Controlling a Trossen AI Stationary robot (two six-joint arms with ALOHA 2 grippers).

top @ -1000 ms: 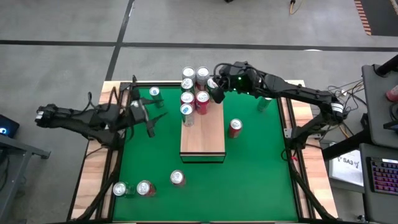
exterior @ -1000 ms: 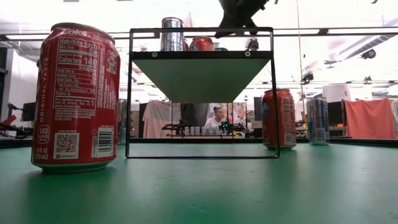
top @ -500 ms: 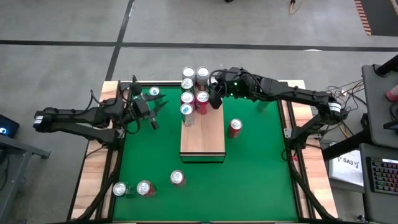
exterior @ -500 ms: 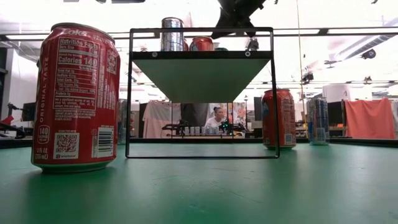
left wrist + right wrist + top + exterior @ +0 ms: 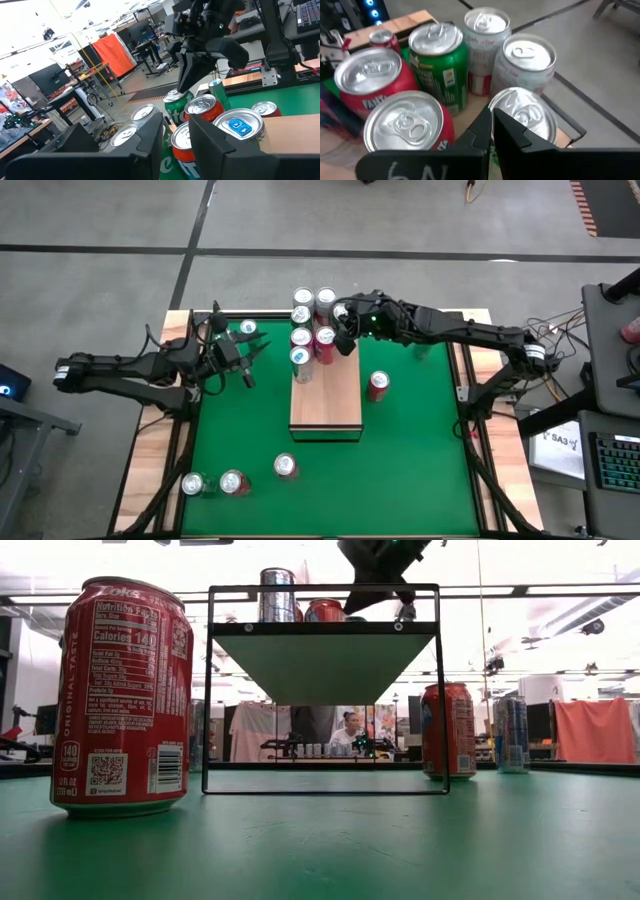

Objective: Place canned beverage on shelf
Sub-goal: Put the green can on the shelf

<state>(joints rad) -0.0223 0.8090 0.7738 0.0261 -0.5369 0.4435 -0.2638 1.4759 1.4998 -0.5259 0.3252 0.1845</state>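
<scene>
The wooden shelf (image 5: pixel 326 398) stands mid-table on its dark frame (image 5: pixel 325 690). Several cans (image 5: pixel 312 337) crowd its far end, and they also show in the right wrist view (image 5: pixel 437 50). My right gripper (image 5: pixel 344 340) is shut and points down at the right side of this cluster, its tip (image 5: pixel 490 122) between a red can (image 5: pixel 402 125) and a silver can (image 5: pixel 522 112). It shows above the shelf in the low view (image 5: pixel 372 590). My left gripper (image 5: pixel 250 360) is nearly shut and empty, left of the shelf, pointing at the cans (image 5: pixel 200 107). My right gripper comes at the cans from above, pointing down, with its fingers (image 5: pixel 186 75) shut. Its tip is close over a green can's top (image 5: pixel 172 97). I cannot tell whether it touches any can.
A red can (image 5: pixel 377 385) stands on the green mat right of the shelf, and a green one (image 5: pixel 424 346) farther right. Three cans (image 5: pixel 232 482) stand near the front left; one is large in the low view (image 5: pixel 122 695). Another can (image 5: pixel 247 328) stands at the far left.
My left gripper has swung toward the far edge, turning until it points at the cans. My right gripper has gone a little down and toward the near edge, closer over the cans on the shelf. The cans have stayed put.
</scene>
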